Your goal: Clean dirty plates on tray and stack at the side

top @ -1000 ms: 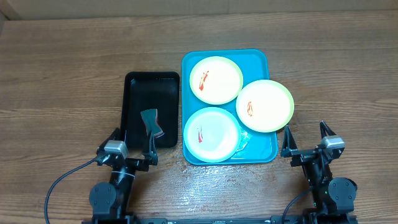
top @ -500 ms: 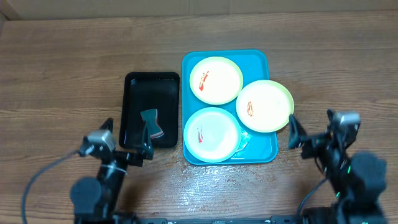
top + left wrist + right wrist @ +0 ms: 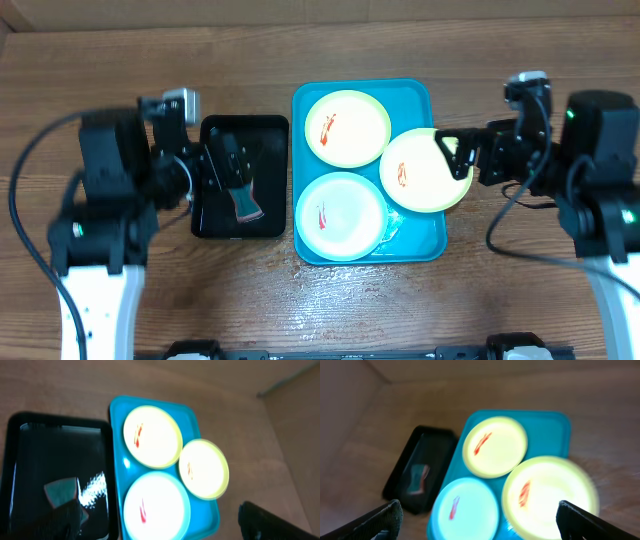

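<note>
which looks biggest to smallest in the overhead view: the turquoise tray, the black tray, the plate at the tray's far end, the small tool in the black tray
1. turquoise tray
2. black tray
3. far plate
4. small tool

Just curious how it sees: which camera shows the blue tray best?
Overhead: the blue tray is sharp and whole. Left wrist shows it nearly whole but blurred; right wrist blurred, its near end cut off.
</note>
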Motion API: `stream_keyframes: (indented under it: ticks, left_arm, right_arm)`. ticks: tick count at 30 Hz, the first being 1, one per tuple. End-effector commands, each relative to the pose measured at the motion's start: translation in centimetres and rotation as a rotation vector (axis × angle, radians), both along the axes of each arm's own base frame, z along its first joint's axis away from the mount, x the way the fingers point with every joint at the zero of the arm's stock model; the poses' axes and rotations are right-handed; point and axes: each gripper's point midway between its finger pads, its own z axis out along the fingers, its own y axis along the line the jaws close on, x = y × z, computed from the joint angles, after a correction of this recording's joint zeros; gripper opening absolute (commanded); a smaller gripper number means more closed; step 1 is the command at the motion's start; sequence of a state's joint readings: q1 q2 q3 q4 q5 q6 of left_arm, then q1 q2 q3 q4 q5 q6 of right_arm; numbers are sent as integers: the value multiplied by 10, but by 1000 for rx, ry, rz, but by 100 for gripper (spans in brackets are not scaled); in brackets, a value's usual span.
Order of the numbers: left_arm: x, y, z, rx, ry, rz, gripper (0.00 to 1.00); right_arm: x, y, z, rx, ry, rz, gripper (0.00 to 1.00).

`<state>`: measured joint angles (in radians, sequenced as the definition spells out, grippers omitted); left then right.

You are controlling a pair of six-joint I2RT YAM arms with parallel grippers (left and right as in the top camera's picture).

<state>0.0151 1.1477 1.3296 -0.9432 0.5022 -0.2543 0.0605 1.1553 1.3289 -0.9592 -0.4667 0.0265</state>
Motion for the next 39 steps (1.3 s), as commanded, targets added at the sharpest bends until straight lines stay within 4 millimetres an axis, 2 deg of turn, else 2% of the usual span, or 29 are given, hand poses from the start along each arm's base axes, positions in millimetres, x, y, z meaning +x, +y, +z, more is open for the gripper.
stream_keyframes:
  ticks: [1, 5, 10, 13, 15, 17, 18, 20, 23, 28, 31, 35, 39]
  left_arm:
    - [8, -5, 22, 31, -33, -83, 100]
    - [11, -9, 18, -7, 22, -88, 100]
    - [11, -9, 12, -11, 51, -89, 100]
    - [8, -12, 12, -33, 66, -97, 99]
    - [6, -15, 12, -48, 70, -110, 100]
    - [4, -13, 9, -36, 89, -99, 100]
    - [3, -6, 2, -5, 116, -69, 96]
    - [0, 2, -6, 37, 147, -33, 92]
    - [-5, 18, -20, 120, 207, 32, 89]
    - [-6, 22, -28, 149, 239, 49, 89]
    - [-3, 23, -32, 150, 253, 48, 90]
    - [2, 22, -43, 150, 294, 43, 89]
    - [6, 17, -57, 153, 344, 22, 85]
  right_arm:
    - [-1, 17, -16, 71, 113, 79, 100]
    - [-6, 23, -70, 45, 351, 85, 100]
    - [-16, 34, -152, -144, 563, 22, 100]
    - [-22, 46, -193, -228, 634, -26, 100]
    - [-24, 53, -212, -260, 653, -33, 97]
    - [-24, 57, -227, -285, 660, -46, 89]
    - [-25, 60, -235, -296, 663, -41, 83]
    - [-24, 63, -243, -299, 667, -34, 75]
    - [-26, 63, -260, -311, 688, -30, 52]
    - [-42, 71, -282, -286, 764, 30, 43]
    - [-43, 76, -289, -286, 751, 60, 40]
    - [-33, 76, -292, -293, 699, 39, 22]
    - [-11, 54, -295, -378, 630, -123, 13]
